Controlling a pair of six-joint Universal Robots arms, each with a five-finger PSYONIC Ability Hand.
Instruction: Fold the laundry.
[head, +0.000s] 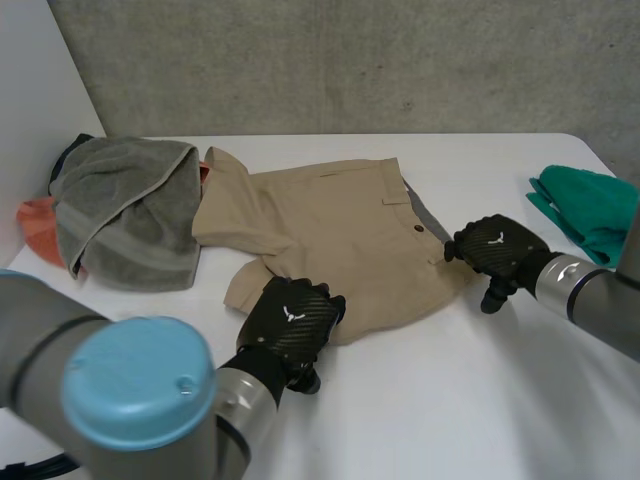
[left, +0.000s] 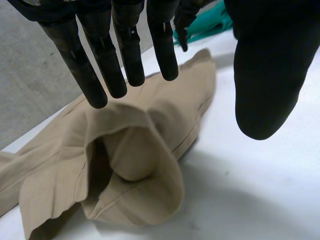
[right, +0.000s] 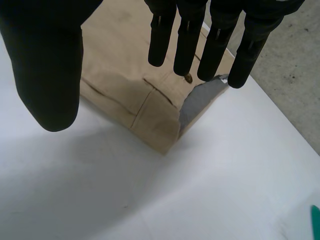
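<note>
Two ends matter: my left robot hand (head: 290, 322), fingers straight and spread, hovers at the near leg hem of the rumpled tan fabric shorts (head: 330, 225) on the white bench (head: 450, 400). My right robot hand (head: 497, 250), equally wide, is at the waistband corner, with the shorts' long axis running between them.

Your white table (head: 420, 400) bears tan shorts (head: 330, 225), stretched from your left hand (head: 290, 325) to your right hand (head: 495, 250); grey towel (head: 125, 210) over an orange cloth (head: 38, 225) beyond the left one, green cloth (head: 590, 205) past the right.
</note>
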